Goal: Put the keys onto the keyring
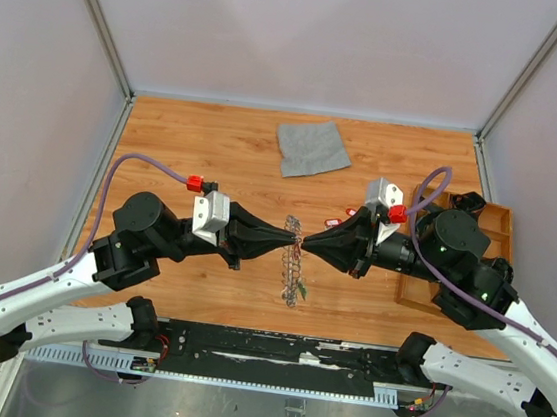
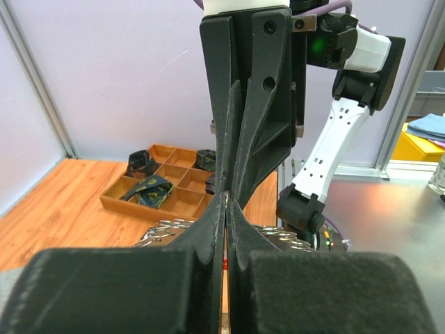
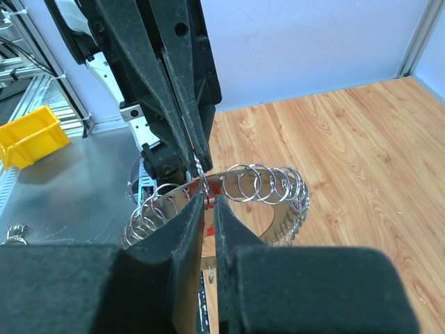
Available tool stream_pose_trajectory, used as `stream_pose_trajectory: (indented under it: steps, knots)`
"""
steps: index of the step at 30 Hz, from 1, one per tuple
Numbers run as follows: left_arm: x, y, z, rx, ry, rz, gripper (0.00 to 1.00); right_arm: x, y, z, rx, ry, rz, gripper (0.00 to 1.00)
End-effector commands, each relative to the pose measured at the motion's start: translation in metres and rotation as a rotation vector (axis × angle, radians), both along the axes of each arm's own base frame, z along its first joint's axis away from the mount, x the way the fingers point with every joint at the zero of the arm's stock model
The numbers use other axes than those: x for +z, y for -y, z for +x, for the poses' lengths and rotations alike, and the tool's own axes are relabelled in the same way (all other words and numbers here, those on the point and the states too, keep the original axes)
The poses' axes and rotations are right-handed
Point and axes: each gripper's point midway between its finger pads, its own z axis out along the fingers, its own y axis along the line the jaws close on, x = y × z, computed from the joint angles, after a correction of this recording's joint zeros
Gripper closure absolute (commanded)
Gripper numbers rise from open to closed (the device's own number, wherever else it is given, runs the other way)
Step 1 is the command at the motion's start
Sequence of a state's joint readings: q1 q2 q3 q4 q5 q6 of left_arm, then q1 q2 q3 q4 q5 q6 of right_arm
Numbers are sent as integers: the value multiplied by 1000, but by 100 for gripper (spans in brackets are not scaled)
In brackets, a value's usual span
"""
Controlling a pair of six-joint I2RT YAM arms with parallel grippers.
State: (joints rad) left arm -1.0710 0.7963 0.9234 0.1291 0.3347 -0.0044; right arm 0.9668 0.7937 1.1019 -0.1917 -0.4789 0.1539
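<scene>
The left gripper [image 1: 293, 232] is pressed fully together, pinching a wire loop on the rim of the keyring [image 1: 295, 269]. The right gripper [image 1: 306, 243] meets it tip to tip, its fingers a sliver apart over that rim. Whether it clamps is unclear.

There is one wooden tray [image 1: 504, 219], one grey cloth [image 1: 313, 148] and one keyring, at mid-table under both tips. Four keys can be made out:
- two red-tagged keys [image 1: 334, 221] beside the right gripper
- a red-tagged key at the ring
- a green-tagged key [image 1: 301, 292] at the ring's near edge

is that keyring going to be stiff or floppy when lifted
Probably stiff: the keyring holds its round arc while held at one spot. Its small wire loops likely swing and rattle, hanging loose off the rim. Bare metal may slip.
</scene>
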Motion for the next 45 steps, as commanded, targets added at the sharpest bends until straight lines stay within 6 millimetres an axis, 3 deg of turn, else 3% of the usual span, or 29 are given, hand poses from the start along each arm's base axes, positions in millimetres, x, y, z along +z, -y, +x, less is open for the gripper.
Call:
stream_pose_trajectory:
  steps: [1,6,34,45]
  knots:
    - [24,-7,-8,-14,43,-76,100,9,-4,-8,48,12,42,92]
    - [23,-6,-8,-13,43,-73,99,11,-4,-10,52,3,50,99]
    - [23,-8,-6,-2,43,-75,100,-4,-2,0,-30,-195,-128,99]
    - [24,-7,-7,-11,43,-74,99,-4,-9,2,-11,-176,-135,99]
